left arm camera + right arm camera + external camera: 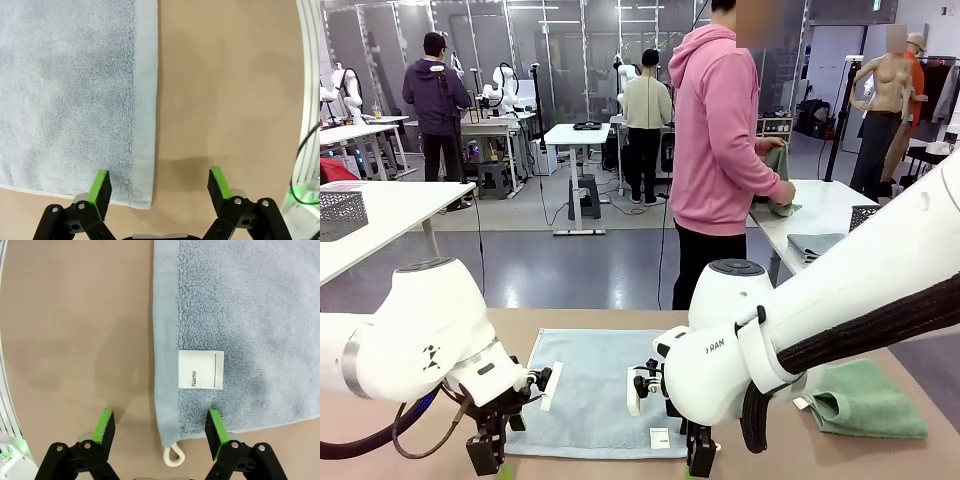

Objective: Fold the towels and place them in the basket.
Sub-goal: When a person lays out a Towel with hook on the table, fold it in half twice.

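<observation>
The pale grey-blue towel lies flat in the middle of the tan table. My left gripper hovers open at its near left corner. In the left wrist view the left gripper straddles the towel's hemmed edge, one pad over cloth, one over bare table. My right gripper is open at the near right corner; the right gripper brackets the towel's hem, by the white loop and name label. The mint green towel lies folded at right. A dark mesh basket sits on the white table at left.
A person in a pink hoodie stands beyond the far edge, handling a green cloth at a white side table, where another mesh basket's corner shows. Bare tan tabletop lies on both sides of the flat towel.
</observation>
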Robot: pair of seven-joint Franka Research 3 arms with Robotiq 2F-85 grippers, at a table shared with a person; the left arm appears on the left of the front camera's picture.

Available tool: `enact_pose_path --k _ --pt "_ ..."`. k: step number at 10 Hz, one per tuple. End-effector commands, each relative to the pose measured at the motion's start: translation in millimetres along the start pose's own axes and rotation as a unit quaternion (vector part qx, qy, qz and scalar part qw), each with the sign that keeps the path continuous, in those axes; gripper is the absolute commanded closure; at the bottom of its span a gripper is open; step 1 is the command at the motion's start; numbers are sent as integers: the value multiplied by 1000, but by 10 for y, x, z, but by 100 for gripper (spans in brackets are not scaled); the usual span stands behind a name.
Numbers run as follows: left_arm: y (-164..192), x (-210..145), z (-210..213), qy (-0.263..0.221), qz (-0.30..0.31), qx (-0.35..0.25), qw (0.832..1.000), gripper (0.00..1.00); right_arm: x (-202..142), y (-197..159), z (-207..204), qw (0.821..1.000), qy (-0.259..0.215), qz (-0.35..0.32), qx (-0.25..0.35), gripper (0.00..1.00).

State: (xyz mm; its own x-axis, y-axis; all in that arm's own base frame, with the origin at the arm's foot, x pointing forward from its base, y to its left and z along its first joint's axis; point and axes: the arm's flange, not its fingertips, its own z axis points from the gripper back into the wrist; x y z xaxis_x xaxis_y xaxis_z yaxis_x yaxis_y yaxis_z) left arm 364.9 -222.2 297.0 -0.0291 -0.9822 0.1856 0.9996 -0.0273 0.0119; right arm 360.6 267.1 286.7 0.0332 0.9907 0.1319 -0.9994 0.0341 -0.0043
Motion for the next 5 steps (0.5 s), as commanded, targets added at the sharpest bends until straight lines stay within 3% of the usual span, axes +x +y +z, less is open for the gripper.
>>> enact_pose_path --k 1,5 --pt "101 24 -50 12 -7 8 1000 3 -13 -73 -32 1000 -6 16 -2 9" --pt "135 67 -130 26 -8 -8 1000 3 -12 -94 -64 1000 -5 12 8 9"
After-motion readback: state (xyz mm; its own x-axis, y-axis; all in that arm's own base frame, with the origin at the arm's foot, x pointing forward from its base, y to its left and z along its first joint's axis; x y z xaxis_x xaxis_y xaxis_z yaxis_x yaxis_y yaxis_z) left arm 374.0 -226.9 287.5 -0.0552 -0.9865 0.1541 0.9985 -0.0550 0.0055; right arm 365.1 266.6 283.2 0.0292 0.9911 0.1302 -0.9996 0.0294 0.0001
